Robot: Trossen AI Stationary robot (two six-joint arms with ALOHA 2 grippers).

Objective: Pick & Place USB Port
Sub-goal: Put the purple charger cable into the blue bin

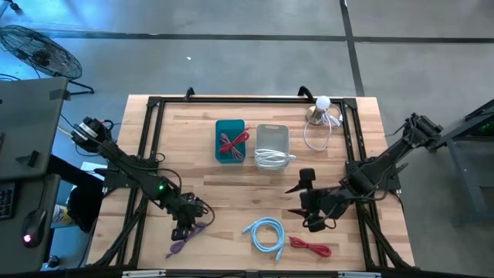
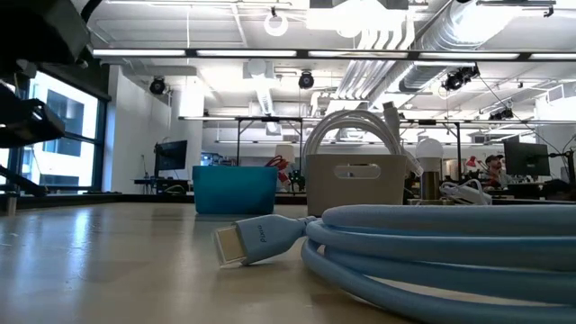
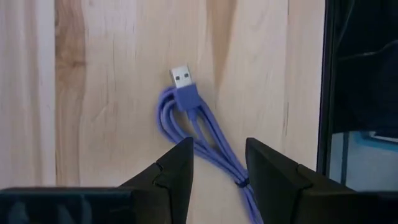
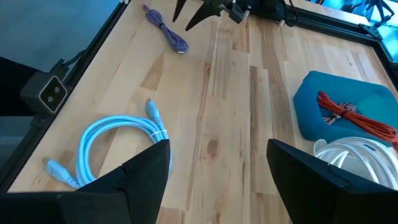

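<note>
A bundled purple USB cable lies flat on the wooden table, its silver plug pointing away from my left gripper. In the high view the purple cable is near the table's near left corner. My left gripper is open just above it, one finger on either side of the strands, touching nothing that I can see. My right gripper is open over bare wood right of the table's middle, its fingers pointing toward the left. The right wrist view shows that gripper wide open.
A coiled light blue cable and a red cable lie near the near edge. A teal bin holds a red cable, and a pale bin holds a white cable. A small lamp stands at the far right. A black frame borders the table.
</note>
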